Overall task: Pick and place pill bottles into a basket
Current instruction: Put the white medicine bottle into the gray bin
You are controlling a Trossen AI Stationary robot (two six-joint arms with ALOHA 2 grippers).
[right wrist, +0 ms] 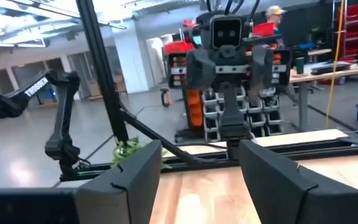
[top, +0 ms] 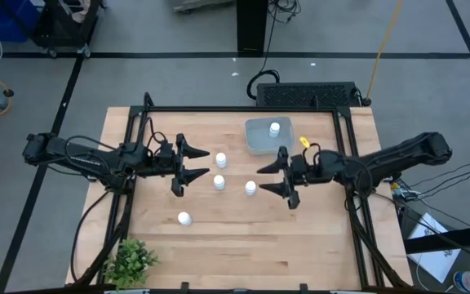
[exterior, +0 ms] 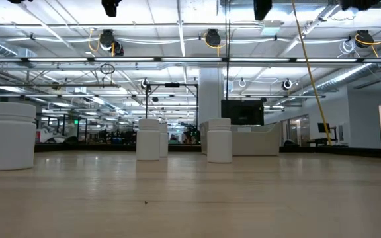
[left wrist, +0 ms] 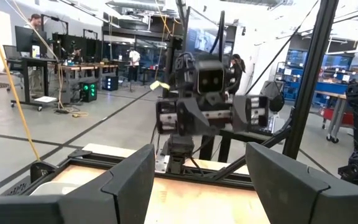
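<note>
Three white pill bottles stand upright on the wooden table between my grippers [top: 220,160], [top: 219,182], [top: 250,188]. Another stands nearer the front edge [top: 184,218] and looms large in the low view [exterior: 10,135]. One more bottle [top: 275,128] stands inside the translucent grey-blue basket [top: 256,144] at the far right. My left gripper [top: 192,163] is open and empty, just left of the bottles, above the table. My right gripper [top: 271,179] is open and empty, just right of them, facing the left one.
A small green plant [top: 129,261] stands at the near left corner. A black box [top: 304,94] lies beyond the far edge. A small yellow object [top: 304,141] is attached to my right wrist. Black frame rails [top: 345,171] run along the table's sides.
</note>
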